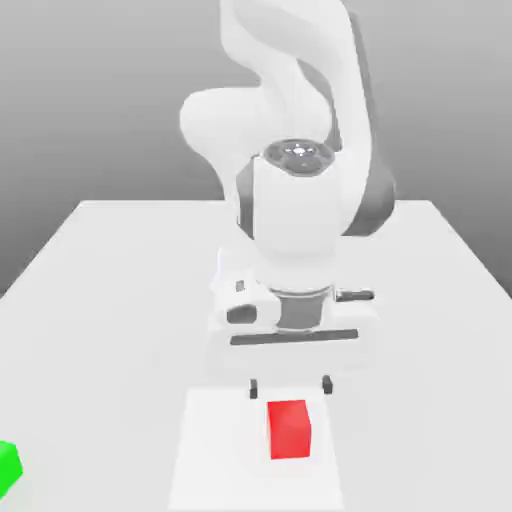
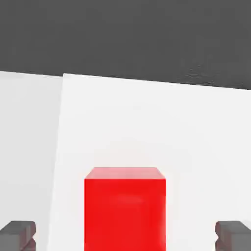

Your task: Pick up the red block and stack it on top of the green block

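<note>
The end effector [image 1: 290,388] is wide open and has hold of nothing, its two fingertips [image 2: 17,235] well apart. In the hand view the red block [image 2: 125,214] lies between them, touching neither. In the exterior view the block rests on a bright white rectangular patch [image 1: 215,450] of the desk [image 1: 110,330], near the end effector. The green block [image 1: 8,468] sits well apart, at the exterior view's left edge, partly cut off. No container holds either block.
</note>
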Action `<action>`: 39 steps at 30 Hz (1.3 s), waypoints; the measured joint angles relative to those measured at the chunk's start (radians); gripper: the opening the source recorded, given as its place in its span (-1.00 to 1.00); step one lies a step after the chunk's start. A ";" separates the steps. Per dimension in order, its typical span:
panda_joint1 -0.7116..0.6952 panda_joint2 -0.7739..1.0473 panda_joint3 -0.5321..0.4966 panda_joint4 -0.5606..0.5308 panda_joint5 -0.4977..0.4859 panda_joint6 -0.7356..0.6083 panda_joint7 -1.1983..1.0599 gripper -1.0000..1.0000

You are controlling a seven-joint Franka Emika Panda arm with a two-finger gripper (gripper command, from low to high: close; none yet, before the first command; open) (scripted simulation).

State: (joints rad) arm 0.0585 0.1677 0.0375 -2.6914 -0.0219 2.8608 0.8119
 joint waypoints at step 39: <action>-0.479 0.273 -0.222 0.501 0.182 -0.242 -0.525 1.00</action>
State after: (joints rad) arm -0.4207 0.4409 -0.1840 -2.1908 0.1599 2.6188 0.2868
